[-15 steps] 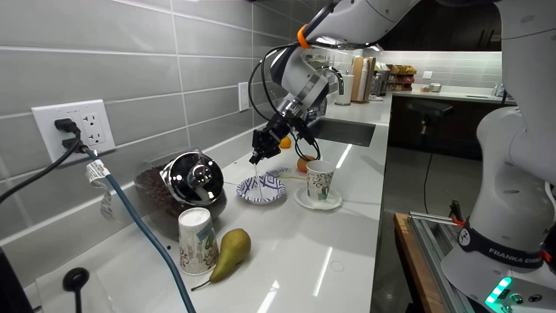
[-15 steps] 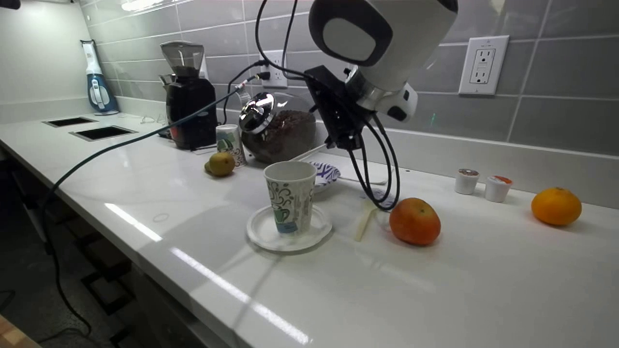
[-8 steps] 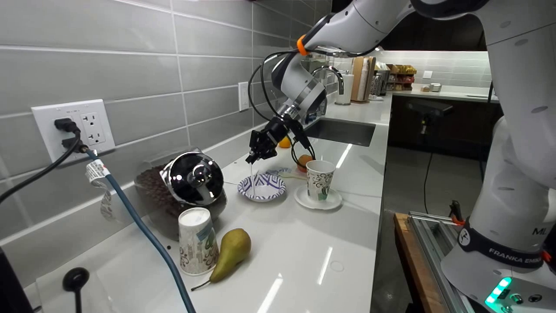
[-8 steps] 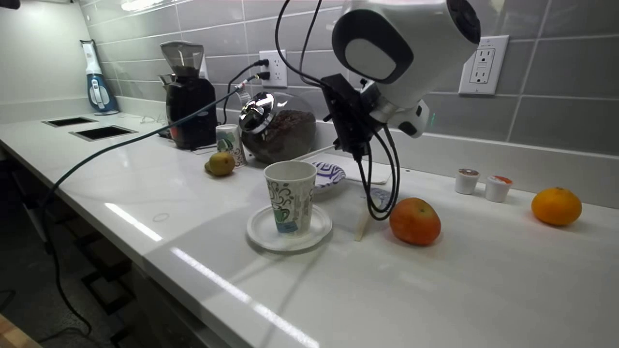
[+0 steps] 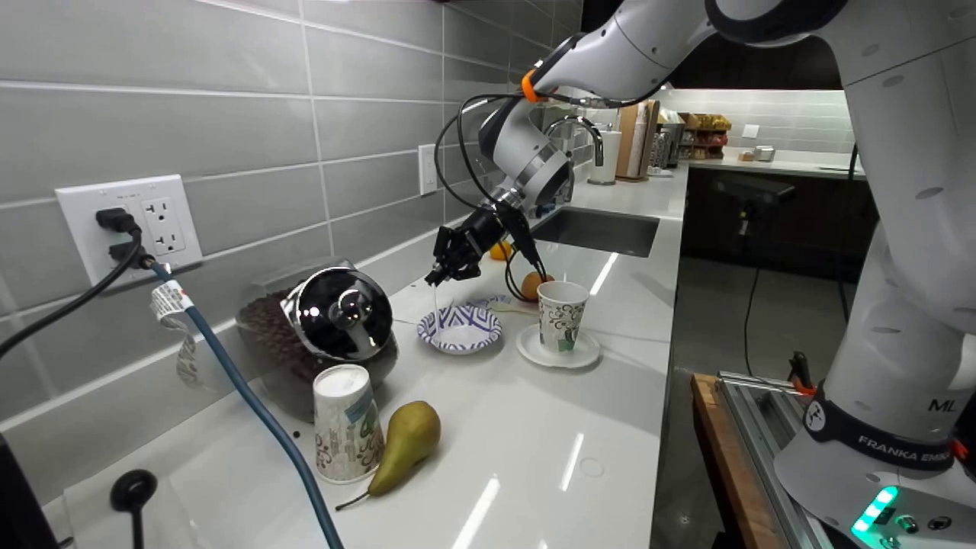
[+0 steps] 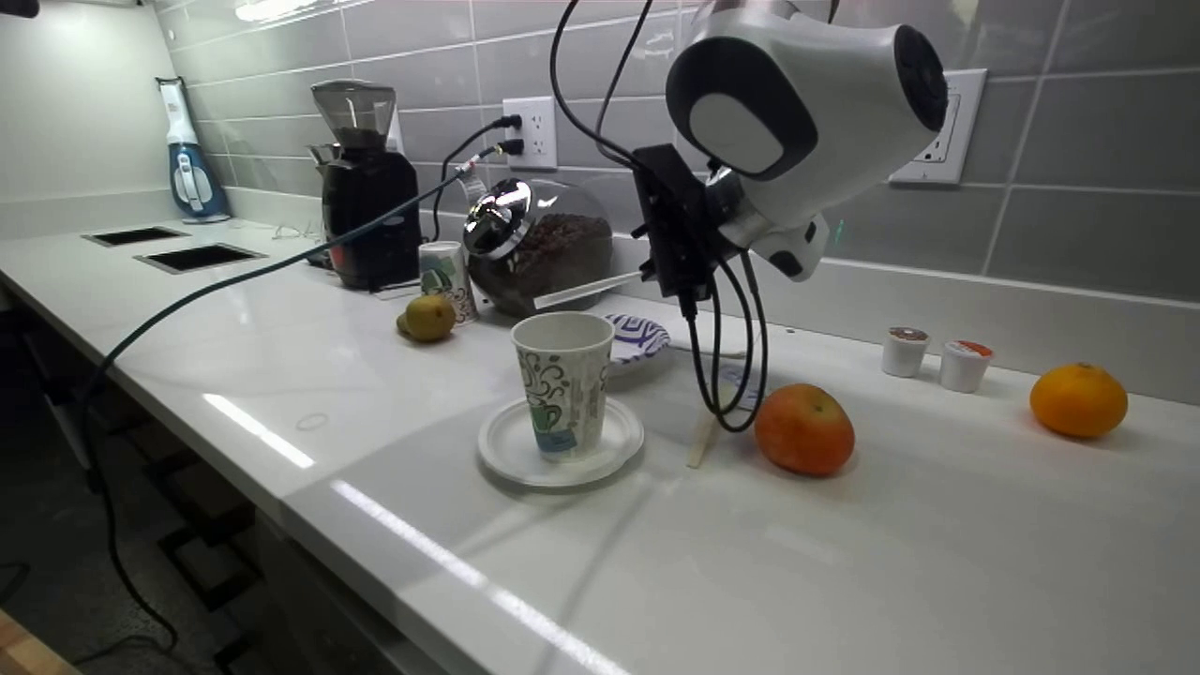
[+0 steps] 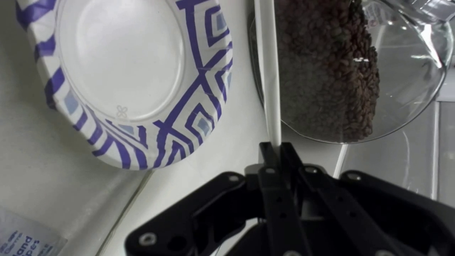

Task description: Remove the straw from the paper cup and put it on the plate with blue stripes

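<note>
While the paper cup (image 6: 562,384) stands upright on a saucer (image 6: 504,452), the gripper (image 7: 278,151) holds the straw (image 7: 271,71).
Jaws clenched on the straw near one end. Wrist view: straw runs just beside the rim of the plate with blue stripes (image 7: 122,60), in front of a transparent jar (image 7: 408,89) with brown contents. Cannot tell whether its free tip touches or overhangs the plate.

My Franka Panda arm (image 5: 625,57) arching in from one o'clock in an exterior view, wrist (image 5: 526,152) angled down toward seven o'clock, my Robotiq gripper (image 7: 275,147) pinched close, fingers (image 7: 279,209) pointing to twelve o'clock in the wrist view
</note>
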Motion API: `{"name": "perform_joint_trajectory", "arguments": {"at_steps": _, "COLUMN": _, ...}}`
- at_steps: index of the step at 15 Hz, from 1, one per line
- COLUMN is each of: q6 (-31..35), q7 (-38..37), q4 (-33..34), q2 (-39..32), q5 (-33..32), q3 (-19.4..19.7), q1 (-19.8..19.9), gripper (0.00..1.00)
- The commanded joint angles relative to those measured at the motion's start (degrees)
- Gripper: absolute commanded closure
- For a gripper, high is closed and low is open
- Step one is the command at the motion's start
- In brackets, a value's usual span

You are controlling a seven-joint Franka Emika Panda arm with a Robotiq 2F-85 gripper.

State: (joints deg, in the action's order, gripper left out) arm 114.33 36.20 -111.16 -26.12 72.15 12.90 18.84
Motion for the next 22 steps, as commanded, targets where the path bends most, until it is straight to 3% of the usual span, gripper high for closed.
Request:
{"name": "perform_joint_trajectory", "arguments": {"at_steps": 1, "q6": -3.3, "q7": 0.4, "q4": 2.3, "q2": -2.3, "q5": 1.4, "q3": -0.9, "q1": 1.5, "gripper": 0.98}}
{"name": "perform_joint_trajectory", "arguments": {"at_steps": 21, "q6": -4.8, "q7": -3.4, "q4": 1.2, "q2": -3.1, "q5": -4.2, "q3": 0.6, "q1": 1.0, "gripper": 0.98}}
{"name": "perform_joint_trajectory", "arguments": {"at_steps": 22, "q6": -4.3, "q7": -3.6, "q4": 1.2, "q2": -3.1, "q5": -5.0, "q3": 0.8, "q1": 0.8, "gripper": 0.85}}
